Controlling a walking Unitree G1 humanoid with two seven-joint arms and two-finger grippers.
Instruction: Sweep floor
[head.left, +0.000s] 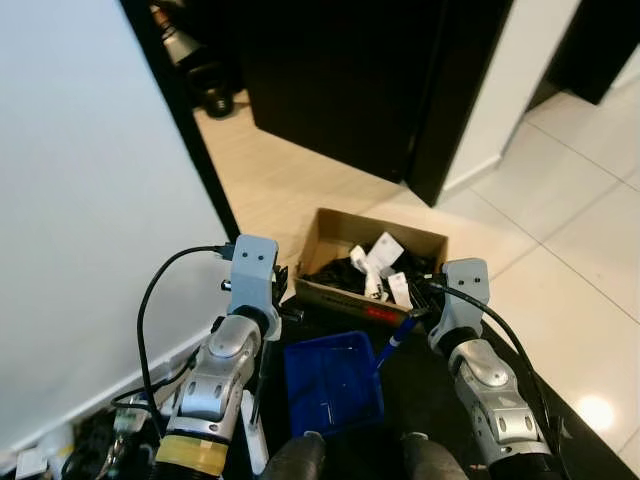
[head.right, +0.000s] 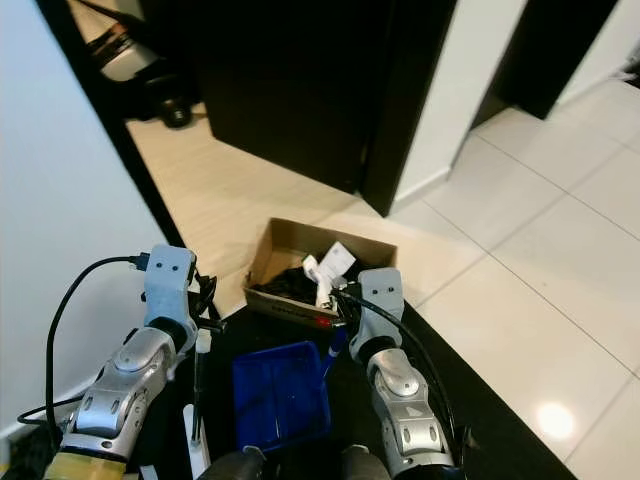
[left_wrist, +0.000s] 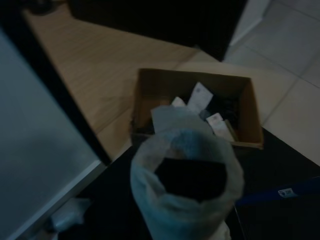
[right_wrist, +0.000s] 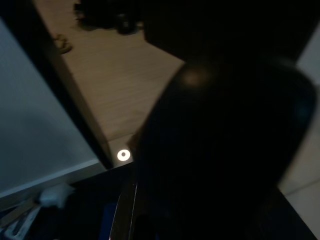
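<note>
I'm looking down from the head camera at both silver arms raised in front of me over a dark patch of floor. The blue dustpan (head.left: 333, 383) is sitting low between the two arms, tray facing up, just short of the cardboard box (head.left: 372, 262). The box is lying open on the floor beyond the dustpan, stuffed with black and white scraps, where the wooden floor (head.left: 285, 175) is meeting the pale tiled floor (head.left: 570, 230). A blue handle (head.left: 397, 340) is running from the dustpan's far right corner up toward the right claw (head.left: 425, 300); the claw is sitting at the handle's upper end, but I'm not able to tell whether its fingers are pinching it, since the wrist is hiding them. The right wrist view is mostly dark and blurred.

The left claw (head.left: 283, 298) is hovering near the box's near-left corner, beside the white wall (head.left: 90, 200); a thin white and black stick (head.right: 197, 385) is hanging down beside the left forearm, though I can't tell if the claw is gripping it or how its fingers are standing. In the left wrist view a pale blurred wrapped shape (left_wrist: 186, 182) is blocking the front, with the box behind it. A dark open door (head.left: 345, 80) is standing further back.
</note>
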